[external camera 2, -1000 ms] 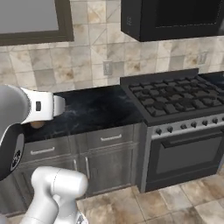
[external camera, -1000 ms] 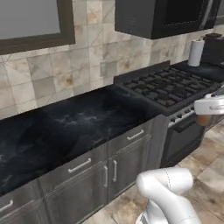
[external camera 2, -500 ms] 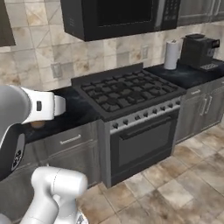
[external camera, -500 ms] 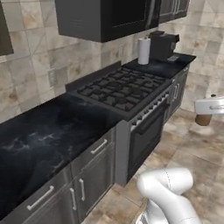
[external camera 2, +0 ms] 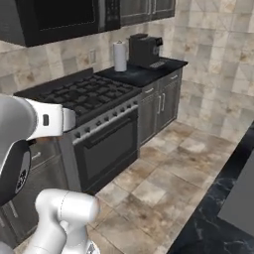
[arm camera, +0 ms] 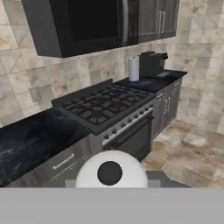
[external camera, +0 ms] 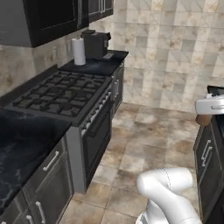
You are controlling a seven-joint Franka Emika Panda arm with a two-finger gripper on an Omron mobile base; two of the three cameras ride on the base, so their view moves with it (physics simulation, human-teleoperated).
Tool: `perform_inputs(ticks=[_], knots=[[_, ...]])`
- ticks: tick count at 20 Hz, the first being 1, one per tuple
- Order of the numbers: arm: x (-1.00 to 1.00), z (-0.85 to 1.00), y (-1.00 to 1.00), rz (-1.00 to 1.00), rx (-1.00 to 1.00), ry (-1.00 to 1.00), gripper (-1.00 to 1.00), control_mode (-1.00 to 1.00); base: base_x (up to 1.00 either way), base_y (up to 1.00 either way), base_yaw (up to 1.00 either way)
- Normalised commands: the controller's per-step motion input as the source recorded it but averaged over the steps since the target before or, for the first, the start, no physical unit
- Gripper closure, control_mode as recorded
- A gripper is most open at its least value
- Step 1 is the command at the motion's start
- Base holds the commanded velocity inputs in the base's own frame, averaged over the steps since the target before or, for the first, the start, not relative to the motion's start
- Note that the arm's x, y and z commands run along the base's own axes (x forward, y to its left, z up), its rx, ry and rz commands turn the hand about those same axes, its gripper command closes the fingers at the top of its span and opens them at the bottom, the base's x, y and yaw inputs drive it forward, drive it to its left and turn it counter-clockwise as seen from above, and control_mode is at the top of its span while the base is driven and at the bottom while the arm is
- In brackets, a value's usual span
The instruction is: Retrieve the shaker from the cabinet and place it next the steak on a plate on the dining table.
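Facing the stove [arm camera: 105, 107], the shaker [arm camera: 112, 172] is seemingly held clamped in the end effector [external camera: 204, 119], its white top seen in the hand view.

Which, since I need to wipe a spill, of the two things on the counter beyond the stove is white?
The paper-towel roll, standing upright nearest the stove; the coffee machine beside it is black.
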Motion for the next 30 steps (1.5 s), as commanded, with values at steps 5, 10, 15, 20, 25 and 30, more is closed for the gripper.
perform_inputs(ticks=[5, 10, 15, 20, 25, 30], knots=[[0.00, 0.00, 0.00, 0.00, 0.00, 0.00, 1.00, 1.00, -0.57, -0.35, -0.60], [0.00, 0.00, 0.00, 0.00, 0.00, 0.00, 1.00, 1.00, -0.53, -0.29, -0.58], [0.00, 0.00, 0.00, 0.00, 0.00, 0.00, 1.00, 1.00, -0.49, -0.25, -0.55], [0.00, 0.00, 0.00, 0.00, 0.00, 0.00, 1.00, 1.00, -0.58, -0.25, -0.50], [0.00, 0.00, 0.00, 0.00, 0.00, 0.00, 1.00, 1.00, -0.81, -0.12, -0.40], [0.00, 0.00, 0.00, 0.00, 0.00, 0.00, 1.00, 1.00, -1.00, -0.05, -0.28]])
